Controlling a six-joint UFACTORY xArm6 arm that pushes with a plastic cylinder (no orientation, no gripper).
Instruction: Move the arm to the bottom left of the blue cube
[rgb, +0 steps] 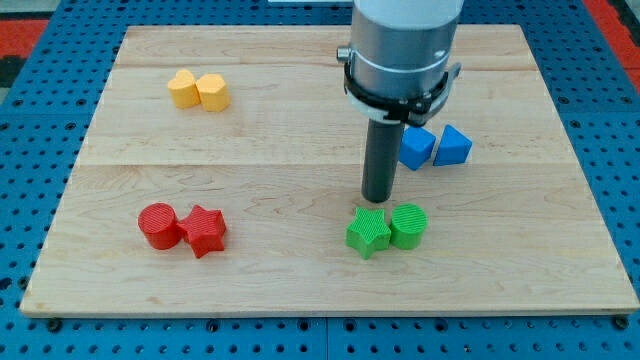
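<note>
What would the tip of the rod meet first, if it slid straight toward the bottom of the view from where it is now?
Most likely the green star block: my tip stands just above it in the view, apart from it. The green cylinder lies slightly right of that line, though depth is uncertain.

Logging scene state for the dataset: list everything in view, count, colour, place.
yellow blocks: 2, yellow, touching, the view's upper left; left one heart-shaped, right one roughly hexagonal
red cylinder: 1, red, lower left
red star: 1, red, touching the red cylinder's right side
green star: 1, green, lower centre
green cylinder: 1, green, touching the green star's right side
blue cube: 1, blue, right of centre, partly behind the rod
blue wedge-like block: 1, blue, right of the blue cube
wooden board: 1, light wood, on a blue pegboard
my tip: 1, dark rod, lower left of the blue cube, just above the green star
</note>
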